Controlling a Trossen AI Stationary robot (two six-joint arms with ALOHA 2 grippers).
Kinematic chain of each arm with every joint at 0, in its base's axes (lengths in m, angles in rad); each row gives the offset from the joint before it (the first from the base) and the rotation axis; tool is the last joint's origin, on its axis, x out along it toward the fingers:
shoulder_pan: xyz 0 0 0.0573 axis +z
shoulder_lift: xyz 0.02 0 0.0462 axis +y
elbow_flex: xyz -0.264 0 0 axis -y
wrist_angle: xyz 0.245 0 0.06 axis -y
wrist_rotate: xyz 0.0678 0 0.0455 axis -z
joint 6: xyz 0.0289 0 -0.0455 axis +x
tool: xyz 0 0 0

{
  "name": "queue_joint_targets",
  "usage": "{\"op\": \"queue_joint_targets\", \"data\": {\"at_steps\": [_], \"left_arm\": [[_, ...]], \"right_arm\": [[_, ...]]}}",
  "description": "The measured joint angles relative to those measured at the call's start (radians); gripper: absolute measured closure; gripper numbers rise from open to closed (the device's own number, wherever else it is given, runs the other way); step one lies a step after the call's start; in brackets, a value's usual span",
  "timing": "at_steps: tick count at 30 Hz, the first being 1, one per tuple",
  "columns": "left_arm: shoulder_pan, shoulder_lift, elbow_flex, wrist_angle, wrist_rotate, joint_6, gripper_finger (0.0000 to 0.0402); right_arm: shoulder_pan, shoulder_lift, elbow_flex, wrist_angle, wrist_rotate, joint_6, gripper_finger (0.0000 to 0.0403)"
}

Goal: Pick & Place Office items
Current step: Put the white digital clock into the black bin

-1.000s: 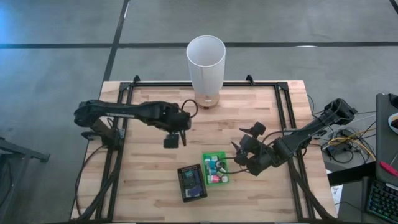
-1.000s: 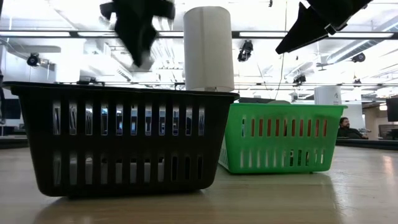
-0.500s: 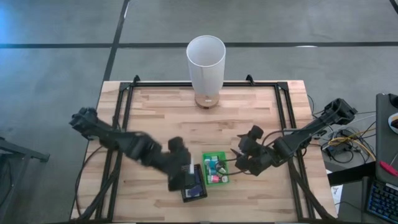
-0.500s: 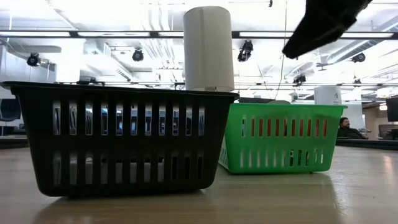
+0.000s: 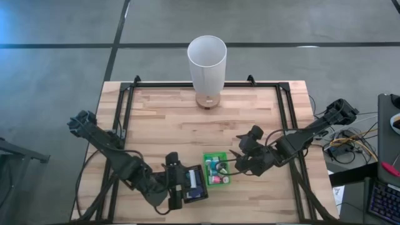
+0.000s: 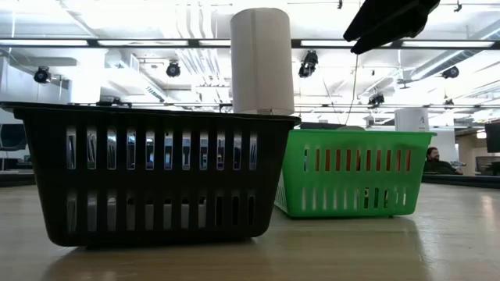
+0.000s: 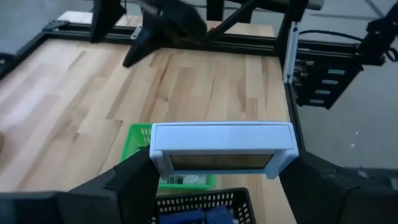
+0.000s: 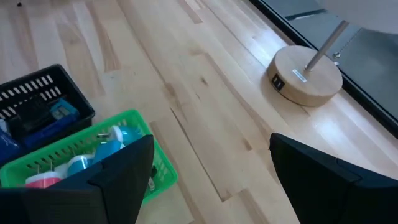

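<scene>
Black basket (image 5: 194, 184) holds blue items (image 7: 205, 216), left gripper (image 7: 214, 163) jaws pinching a white flat device (image 7: 222, 147) above it. Green basket (image 5: 217, 169) beside holds teal and pink items (image 8: 81, 163); right gripper (image 8: 208, 180) jaws spread. White cylinder (image 5: 207, 70) farthest on the tabletop (image 5: 237, 119).

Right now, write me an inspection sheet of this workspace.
Surface: wooden table, bare around the baskets.
Job's things: white flat item held over black basket; small items in green basket.
Clutter: white cylinder on a wooden stand.
Grippers: left gripper shut on the white flat item; right gripper open, empty, beside the green basket.
Cables: bundle off the table's right edge.
Surroundings: person seated far behind.
</scene>
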Motion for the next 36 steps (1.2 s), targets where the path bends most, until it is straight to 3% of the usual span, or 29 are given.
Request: {"op": "queue_joint_targets", "data": {"at_steps": [9,14,26,36], "left_arm": [[0.028,0.002,-0.36,0.512,0.026,-0.006,0.0118],[0.03,0.002,-0.48,0.563,0.03,-0.109,0.0118],[0.033,0.055,-0.541,0.577,0.062,-0.297,0.0118],[0.036,0.143,-0.541,0.646,0.076,-0.319,0.0118]], "right_arm": [[0.0,0.0,-0.001,-0.003,-0.072,-0.007,0.009],[0.0,0.0,-0.002,-0.006,-0.078,0.003,0.009],[0.0,0.0,-0.007,-0.005,-0.078,0.042,0.009],[0.0,0.0,-0.015,-0.002,-0.094,0.057,0.009]]}}
